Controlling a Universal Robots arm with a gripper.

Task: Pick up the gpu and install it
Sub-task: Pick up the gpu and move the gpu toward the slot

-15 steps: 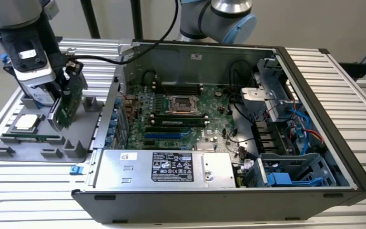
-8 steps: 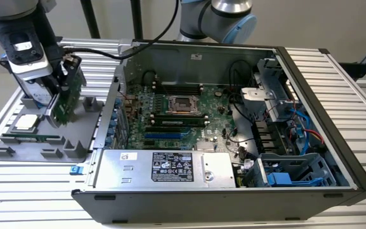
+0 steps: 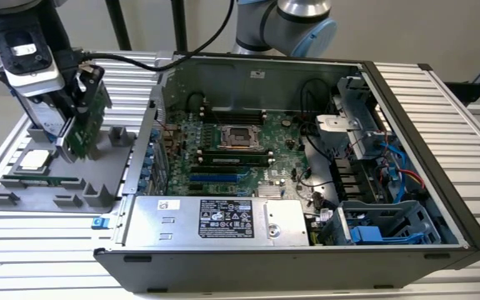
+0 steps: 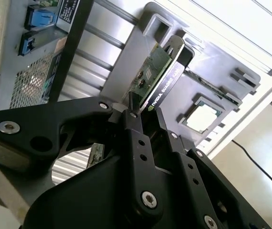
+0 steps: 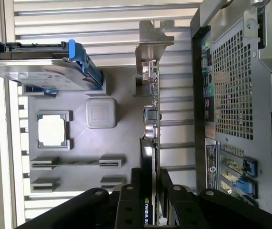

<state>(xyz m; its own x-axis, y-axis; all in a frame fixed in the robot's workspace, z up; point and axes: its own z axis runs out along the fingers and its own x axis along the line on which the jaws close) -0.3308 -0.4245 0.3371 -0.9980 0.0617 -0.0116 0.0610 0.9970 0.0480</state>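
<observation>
Black two-finger gripper (image 4: 145, 119) is pinching flat green-and-black gpu card (image 4: 156, 71) between nearly closed jaws; judged light, stiff, fragile, so an edge hold is suiting it.

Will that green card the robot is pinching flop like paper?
Probably not: the gpu sticks out straight though the gripper pinches just one end. It looks thin and flat, so likely light. Perhaps fragile, with tiny parts on its bare green board.
</observation>
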